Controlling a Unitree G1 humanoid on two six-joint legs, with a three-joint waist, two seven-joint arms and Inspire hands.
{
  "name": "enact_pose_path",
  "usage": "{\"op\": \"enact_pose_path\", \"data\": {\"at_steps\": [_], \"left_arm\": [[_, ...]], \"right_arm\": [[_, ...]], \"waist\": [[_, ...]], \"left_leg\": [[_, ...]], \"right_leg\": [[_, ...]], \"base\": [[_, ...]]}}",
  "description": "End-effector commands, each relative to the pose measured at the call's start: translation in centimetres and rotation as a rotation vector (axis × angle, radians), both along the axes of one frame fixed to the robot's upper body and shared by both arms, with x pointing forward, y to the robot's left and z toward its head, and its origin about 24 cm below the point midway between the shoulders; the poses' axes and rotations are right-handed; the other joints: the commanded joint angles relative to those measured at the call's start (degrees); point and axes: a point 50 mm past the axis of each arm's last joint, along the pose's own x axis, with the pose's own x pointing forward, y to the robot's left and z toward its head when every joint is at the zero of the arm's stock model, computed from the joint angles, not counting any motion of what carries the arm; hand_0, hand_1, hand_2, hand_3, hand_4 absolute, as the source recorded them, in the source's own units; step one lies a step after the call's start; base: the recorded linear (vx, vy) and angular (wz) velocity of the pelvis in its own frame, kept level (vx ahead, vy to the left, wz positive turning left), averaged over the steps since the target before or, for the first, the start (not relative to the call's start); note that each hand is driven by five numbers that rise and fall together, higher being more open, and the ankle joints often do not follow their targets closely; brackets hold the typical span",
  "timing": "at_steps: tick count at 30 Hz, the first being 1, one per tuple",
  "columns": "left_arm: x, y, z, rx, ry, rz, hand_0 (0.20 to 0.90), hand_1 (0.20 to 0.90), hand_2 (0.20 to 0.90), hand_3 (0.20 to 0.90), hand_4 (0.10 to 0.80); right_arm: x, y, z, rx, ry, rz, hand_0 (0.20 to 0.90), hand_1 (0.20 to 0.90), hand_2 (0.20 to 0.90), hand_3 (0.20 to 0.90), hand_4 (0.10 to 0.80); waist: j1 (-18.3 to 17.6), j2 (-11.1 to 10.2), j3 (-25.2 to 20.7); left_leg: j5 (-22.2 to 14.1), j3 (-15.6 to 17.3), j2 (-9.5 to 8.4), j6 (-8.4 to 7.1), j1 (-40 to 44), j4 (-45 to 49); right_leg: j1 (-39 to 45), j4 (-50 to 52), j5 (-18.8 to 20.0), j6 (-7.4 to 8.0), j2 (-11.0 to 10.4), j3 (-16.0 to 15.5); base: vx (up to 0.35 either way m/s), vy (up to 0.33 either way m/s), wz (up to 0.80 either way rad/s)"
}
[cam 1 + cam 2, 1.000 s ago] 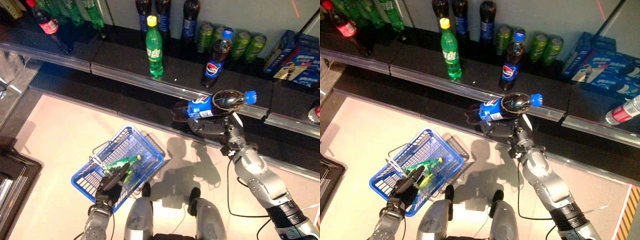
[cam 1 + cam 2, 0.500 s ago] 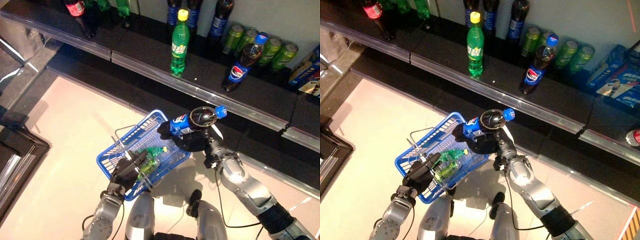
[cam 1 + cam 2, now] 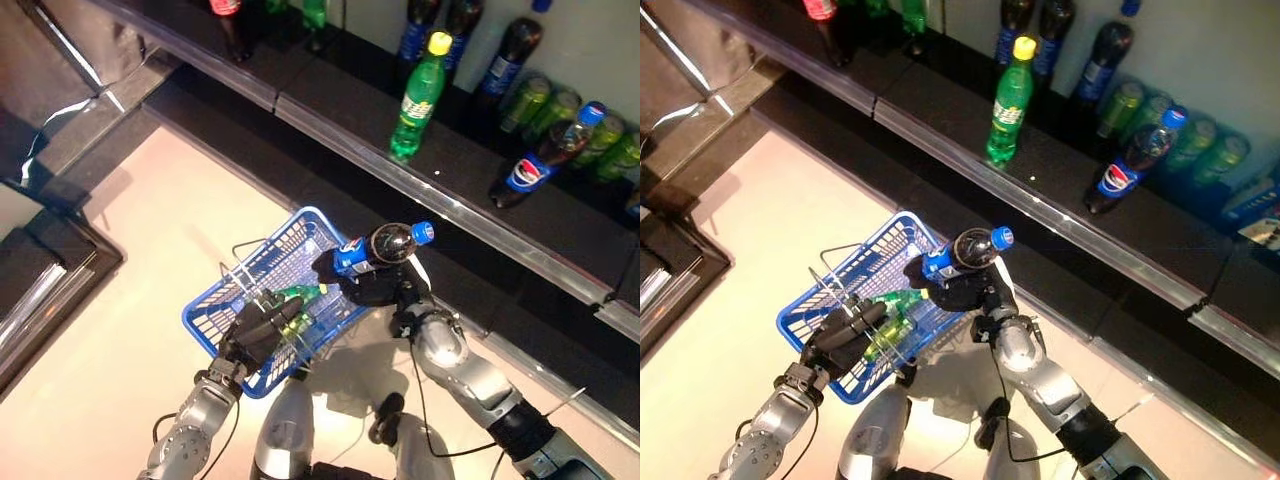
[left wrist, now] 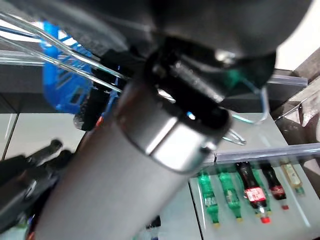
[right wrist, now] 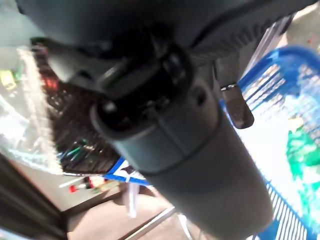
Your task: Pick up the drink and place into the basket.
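Observation:
My right hand (image 3: 375, 288) is shut on a dark cola bottle (image 3: 378, 246) with a blue label and blue cap. It holds the bottle on its side over the right rim of the blue basket (image 3: 290, 250). My left hand (image 3: 255, 335) is shut on the basket's thin wire handles (image 3: 240, 278) and holds it up in front. A green bottle (image 3: 292, 297) lies inside the basket. The cola bottle also shows in the right eye view (image 3: 962, 252), above the blue basket (image 3: 855, 268).
A black shelf (image 3: 470, 185) runs across the back with a green bottle (image 3: 415, 97), a cola bottle (image 3: 540, 158), green cans (image 3: 528, 98) and dark bottles. A dark low cabinet (image 3: 45, 270) stands at the left on the pale floor (image 3: 140, 210).
The camera has shifted, so the whole picture has moved. My right hand has carried the cola bottle from the shelf edge to over the basket. My left hand has raised the basket.

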Motion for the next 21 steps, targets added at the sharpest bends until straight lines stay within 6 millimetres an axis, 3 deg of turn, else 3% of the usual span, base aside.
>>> {"op": "enact_pose_path", "data": {"at_steps": [1,9,21], "left_arm": [[-0.4,-4.4,14.0,-0.231,-0.835,-0.364,0.3,0.3,0.3,0.2,0.1],[-1.3,-6.2,15.7,-0.261,-0.938,-0.569,0.3,0.3,0.3,0.2,0.1],[-2.0,-7.1,15.8,-0.266,-0.947,-0.724,0.3,0.3,0.3,0.2,0.1]], "right_arm": [[0.6,4.2,4.4,0.039,-0.247,0.115,0.3,0.3,0.3,0.2,0.1],[1.0,5.6,2.0,0.014,-0.172,0.059,0.3,0.3,0.3,0.2,0.1],[1.6,6.8,0.8,0.0,-0.112,0.027,0.3,0.3,0.3,0.2,0.1]], "waist": [[-0.26,0.02,-10.3],[1.16,0.31,-10.84],[3.21,0.69,-11.87]], "left_leg": [[0.64,-0.03,-2.41,2.15,-3.07,6.07],[0.67,-1.25,-3.14,2.02,-3.48,6.2],[0.69,-3.09,-4.18,2.08,-3.89,6.24]], "right_leg": [[5.44,-5.79,2.98,-3.1,1.37,-1.75],[6.33,-6.49,3.28,-2.88,0.92,-2.95],[7.27,-6.69,3.3,-2.73,0.52,-4.42]], "base": [[0.026,0.001,0.13],[0.029,0.009,0.14],[0.037,0.004,0.08]]}}
